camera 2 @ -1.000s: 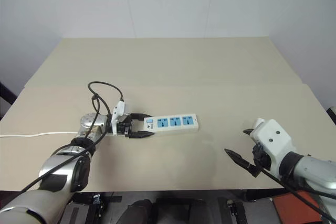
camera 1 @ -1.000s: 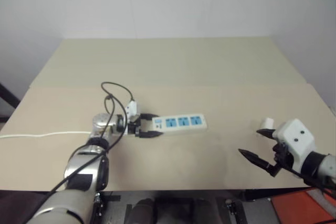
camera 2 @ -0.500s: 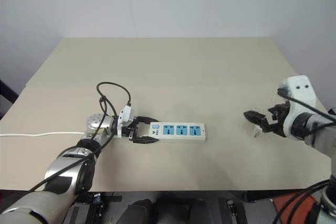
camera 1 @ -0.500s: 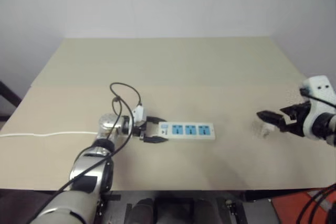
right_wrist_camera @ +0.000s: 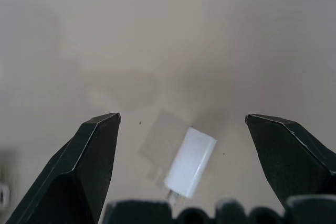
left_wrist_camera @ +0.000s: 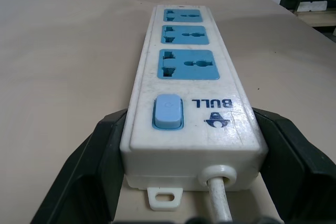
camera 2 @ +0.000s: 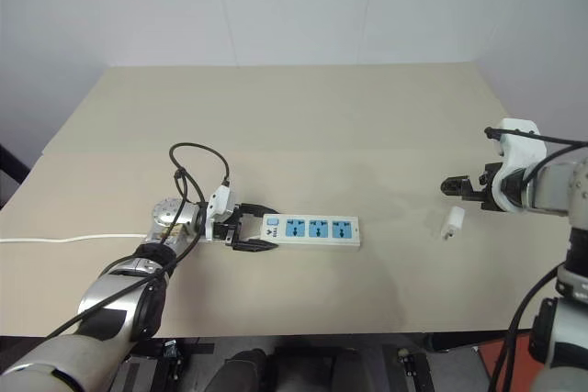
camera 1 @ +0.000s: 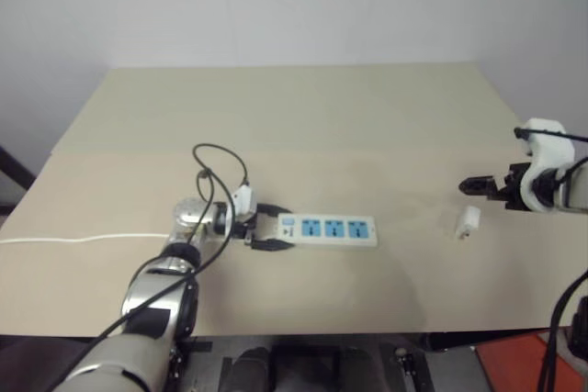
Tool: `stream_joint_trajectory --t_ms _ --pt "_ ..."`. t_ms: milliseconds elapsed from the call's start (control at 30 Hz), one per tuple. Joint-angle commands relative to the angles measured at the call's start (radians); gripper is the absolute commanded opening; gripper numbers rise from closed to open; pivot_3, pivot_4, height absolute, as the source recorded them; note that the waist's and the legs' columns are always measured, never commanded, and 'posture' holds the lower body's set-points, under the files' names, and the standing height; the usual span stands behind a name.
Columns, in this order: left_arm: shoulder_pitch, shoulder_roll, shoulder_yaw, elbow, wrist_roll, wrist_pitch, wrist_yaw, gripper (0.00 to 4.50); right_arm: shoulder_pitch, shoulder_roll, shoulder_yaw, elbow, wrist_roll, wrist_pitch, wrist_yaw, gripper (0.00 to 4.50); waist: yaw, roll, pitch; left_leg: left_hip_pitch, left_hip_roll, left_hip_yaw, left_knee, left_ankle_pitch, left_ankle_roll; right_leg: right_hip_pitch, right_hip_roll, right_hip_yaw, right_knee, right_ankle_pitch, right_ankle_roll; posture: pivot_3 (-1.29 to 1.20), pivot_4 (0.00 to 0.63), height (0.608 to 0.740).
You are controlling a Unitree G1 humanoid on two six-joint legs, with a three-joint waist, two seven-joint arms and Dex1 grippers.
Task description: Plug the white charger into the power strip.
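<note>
The left wrist view shows the left claw (left_wrist_camera: 191,145) clamped on the switch end of the power strip (camera 1: 328,229), cord exiting between its fingers. The right wrist view shows the right claw (right_wrist_camera: 181,129) spread wide and empty above the white charger (right_wrist_camera: 190,161), lying on the counter (camera 1: 303,126) well right of the strip; its prongs are hard to make out.
</note>
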Motion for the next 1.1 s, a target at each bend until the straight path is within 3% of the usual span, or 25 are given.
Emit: stream_joint_trajectory --t_ms 33,300,800,1100 --pt "-0.003 0.003 -0.017 -0.002 0.016 -0.018 0.015 3.25 -0.105 -0.012 0.072 0.121 -0.079 0.008 -0.003 4.5 0.0 0.0 0.0 0.0 0.0 0.0 0.0 0.0 0.0 -0.001 0.0 0.0 0.0 0.0 0.0 0.0 0.15 0.74" --pt "0.01 0.008 -0.014 -0.004 0.007 -0.019 0.015 3.25 -0.24 0.036 0.151 0.391 -0.169 -0.005 0.091 4.5 -0.002 0.001 -0.001 -0.001 0.0 0.0 0.0 0.0 0.0 -0.001 0.0 0.0 0.0 0.0 0.0 0.0 0.15 0.74" --pt "0.026 0.014 -0.021 -0.007 0.012 -0.025 0.027 3.25 -0.37 0.048 0.349 0.724 -0.381 -0.206 0.364 4.5 -0.009 0.003 -0.002 -0.001 -0.002 0.0 0.0 0.0 0.0 -0.002 0.0 0.0 0.001 0.0 0.0 0.0 0.15 0.74" --pt "0.034 0.022 -0.023 -0.01 0.007 -0.027 0.027 3.25 -0.41 0.074 0.353 0.841 -0.475 -0.279 0.439 4.5 -0.02 0.005 -0.003 -0.001 -0.003 0.0 0.0 0.0 0.0 -0.002 0.0 0.0 0.002 0.0 0.0 0.0 0.15 0.74"
